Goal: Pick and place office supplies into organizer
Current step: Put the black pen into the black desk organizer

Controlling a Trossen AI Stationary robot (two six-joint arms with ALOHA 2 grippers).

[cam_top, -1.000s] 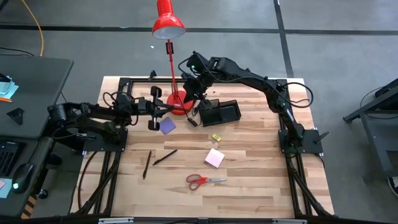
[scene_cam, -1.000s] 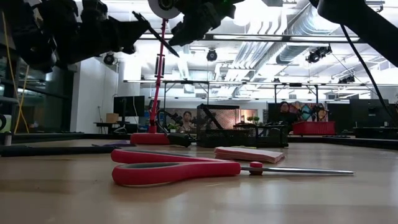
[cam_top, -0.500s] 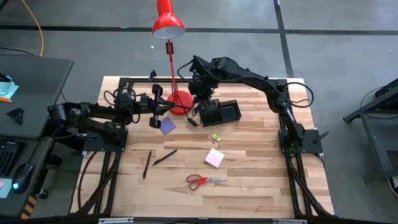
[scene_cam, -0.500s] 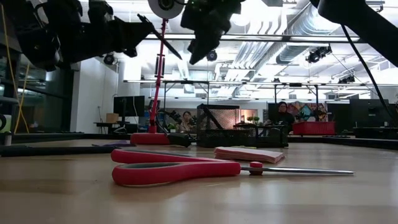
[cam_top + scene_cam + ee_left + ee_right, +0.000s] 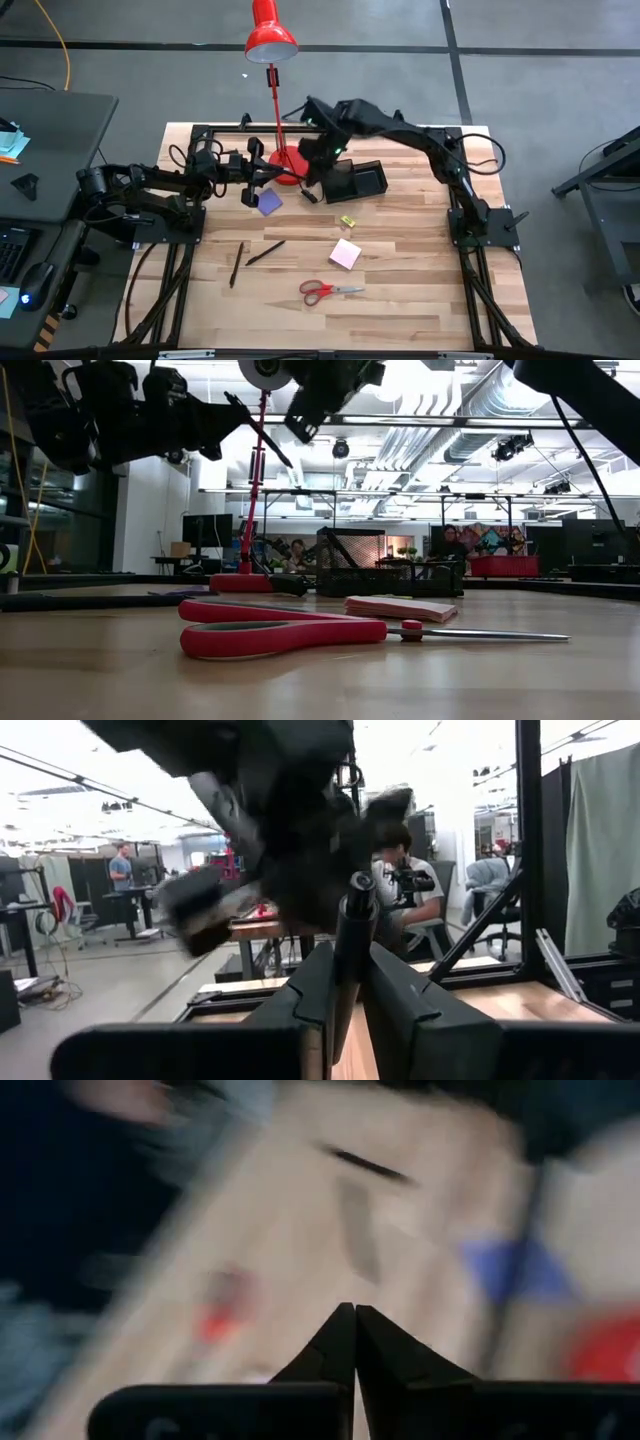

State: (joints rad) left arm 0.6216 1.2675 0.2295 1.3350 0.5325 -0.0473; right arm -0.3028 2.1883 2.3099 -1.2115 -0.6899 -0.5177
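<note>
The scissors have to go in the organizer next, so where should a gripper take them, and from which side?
Come straight down on the scissors where the thin blades meet the red handles. They lie flat on bare wood with blades pointing toward the right arm's side, so close across that narrow neck.

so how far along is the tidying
Nothing clearly in the organizer yet. In hand: the left gripper is shut on a pen; the right gripper is shut and empty by the organizer. Left on the table: two loose pens, scissors, pink pad, purple pad, yellow piece.
</note>
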